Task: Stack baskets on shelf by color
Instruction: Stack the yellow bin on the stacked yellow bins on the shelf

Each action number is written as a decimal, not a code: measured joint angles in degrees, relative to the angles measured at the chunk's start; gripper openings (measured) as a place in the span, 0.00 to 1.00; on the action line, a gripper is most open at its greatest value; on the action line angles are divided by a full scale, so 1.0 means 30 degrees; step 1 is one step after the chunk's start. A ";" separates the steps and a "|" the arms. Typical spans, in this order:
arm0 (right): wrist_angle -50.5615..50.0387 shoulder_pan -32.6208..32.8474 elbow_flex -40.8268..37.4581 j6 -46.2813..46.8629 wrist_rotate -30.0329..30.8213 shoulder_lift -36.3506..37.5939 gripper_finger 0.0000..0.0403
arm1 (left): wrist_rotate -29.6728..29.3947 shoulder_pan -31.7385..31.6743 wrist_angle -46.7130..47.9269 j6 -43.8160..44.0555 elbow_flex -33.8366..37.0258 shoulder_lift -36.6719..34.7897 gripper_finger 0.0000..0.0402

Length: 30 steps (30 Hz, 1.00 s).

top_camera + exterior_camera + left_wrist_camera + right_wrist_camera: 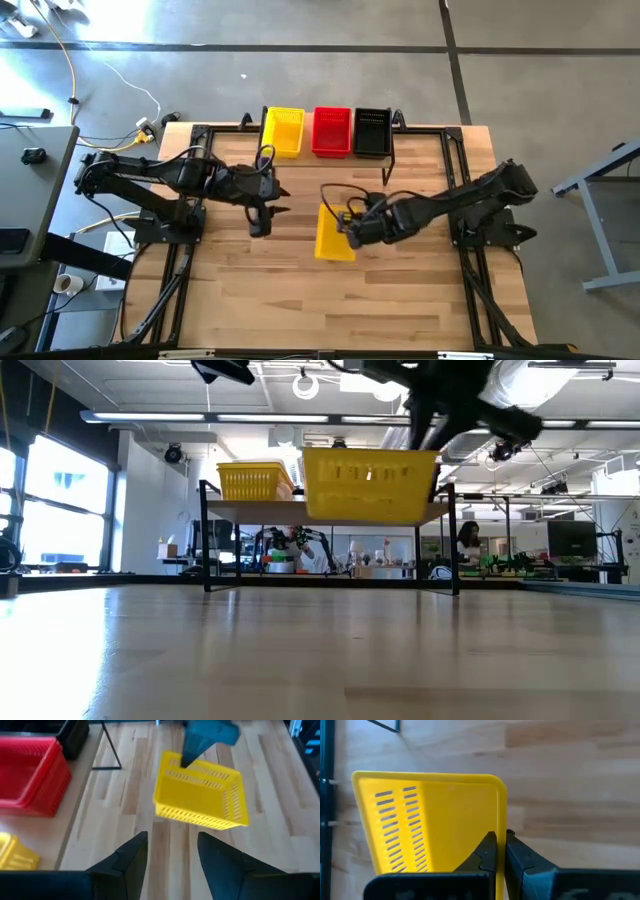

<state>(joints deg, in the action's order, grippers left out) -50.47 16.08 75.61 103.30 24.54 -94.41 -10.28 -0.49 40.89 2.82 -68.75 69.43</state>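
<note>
A yellow mesh basket (335,235) hangs above the middle of the table, held by my right gripper (350,228), which is shut on it. In the low view this basket (370,485) floats clear of the tabletop, open side up. My left gripper (275,200) is open and holds nothing; it hovers just left of the basket, and its wrist view looks across at the basket (200,795). On the shelf (250,507) at the far edge stand a yellow basket (283,130), a red basket (332,131) and a black basket (372,130), resting on their bottoms. My right gripper pinches the yellow basket's long wall (500,815) on the table's right side, toward its far end. One finger (487,847) is inside the basket and the other (515,850) outside. The fingers come slanting down from the right. The basket is lifted clear and roughly level.
The shelf's thin black legs (388,165) stand just beyond the held basket. Black frame rails run along the table's left side (170,280) and right side (480,290). Bare wood (330,310) stretches across the near half of the table.
</note>
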 joint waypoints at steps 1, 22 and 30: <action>0.0079 -0.0273 0.0326 -0.0377 0.0003 -0.0324 0.00 | -0.0261 0.0201 0.0015 -0.0314 -0.0006 0.0000 0.40; 0.0826 -0.2423 0.6333 -0.3861 0.2339 -0.4429 0.00 | -0.1840 0.2523 0.2181 -0.5072 0.0000 0.0066 0.40; 0.2885 -0.2901 0.6333 -0.5146 0.2315 -0.4424 0.00 | -0.1936 0.3402 0.2883 -0.5964 0.0013 0.0325 0.40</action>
<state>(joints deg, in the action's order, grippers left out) -41.81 7.38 94.61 87.86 31.48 -107.68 -16.09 9.71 49.54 -15.07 -68.71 70.40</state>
